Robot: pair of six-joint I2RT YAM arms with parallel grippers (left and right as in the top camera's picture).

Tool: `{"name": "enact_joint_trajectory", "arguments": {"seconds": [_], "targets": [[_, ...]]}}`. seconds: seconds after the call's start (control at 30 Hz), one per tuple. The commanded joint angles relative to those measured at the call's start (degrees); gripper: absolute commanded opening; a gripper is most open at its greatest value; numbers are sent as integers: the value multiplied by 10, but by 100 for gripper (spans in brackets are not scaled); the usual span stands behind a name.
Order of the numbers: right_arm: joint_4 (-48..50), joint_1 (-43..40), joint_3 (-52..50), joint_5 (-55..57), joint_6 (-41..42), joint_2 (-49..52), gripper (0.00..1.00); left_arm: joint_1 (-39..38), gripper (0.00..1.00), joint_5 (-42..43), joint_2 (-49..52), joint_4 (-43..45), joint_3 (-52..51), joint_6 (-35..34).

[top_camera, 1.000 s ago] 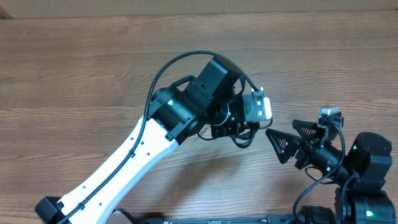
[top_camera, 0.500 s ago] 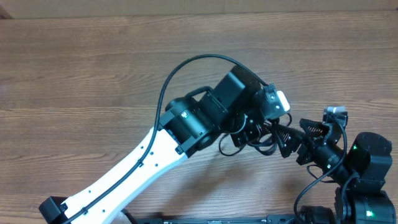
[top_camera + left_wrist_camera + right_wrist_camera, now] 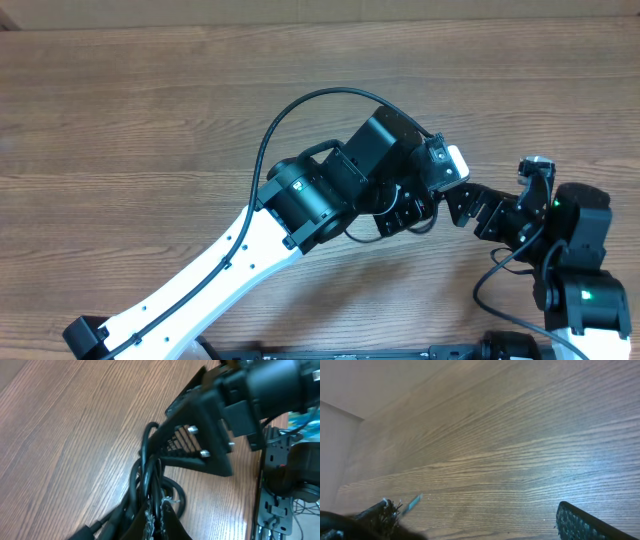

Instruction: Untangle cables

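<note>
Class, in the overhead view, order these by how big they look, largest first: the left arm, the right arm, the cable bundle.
1. left arm: reaches from the bottom edge to mid-table.
2. right arm: partly cut off at lower right.
3. cable bundle: smallest, partly hidden under the left wrist.

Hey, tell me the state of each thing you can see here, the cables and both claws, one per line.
Cables: bunched in a tangle, pinched in the left claw.
Left claw: shut on the cables.
Right claw: wide open, holding nothing, one finger close by a cable loop.
</note>
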Motion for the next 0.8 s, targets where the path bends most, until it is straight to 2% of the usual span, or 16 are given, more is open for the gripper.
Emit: {"name": "enact_joint_trajectory", "arguments": {"seconds": [0.0, 0.13, 0.23, 0.3, 0.4, 0.7, 0.73, 0.77], "targets": [[5, -1, 14, 4, 10, 5, 100, -4, 4, 24, -16, 6, 13, -9], [5, -1, 14, 4, 10, 5, 100, -3, 4, -69, -15, 9, 13, -24], [5, -1, 14, -5, 9, 5, 100, 0, 4, -162, -14, 11, 13, -109], [10, -1, 14, -37, -6, 5, 100, 2, 4, -159, -13, 12, 13, -109], [19, -1, 14, -135, -80, 5, 100, 2, 4, -137, -12, 15, 13, -109], [28, -1, 14, -186, -109, 5, 100, 1, 4, -124, -12, 22, 13, -136], [28, -1, 14, -186, -110, 5, 99, 0, 4, -114, -12, 22, 13, -136], [28, -1, 14, -186, -110, 5, 91, 0, 4, -103, -12, 23, 13, -136]]}}
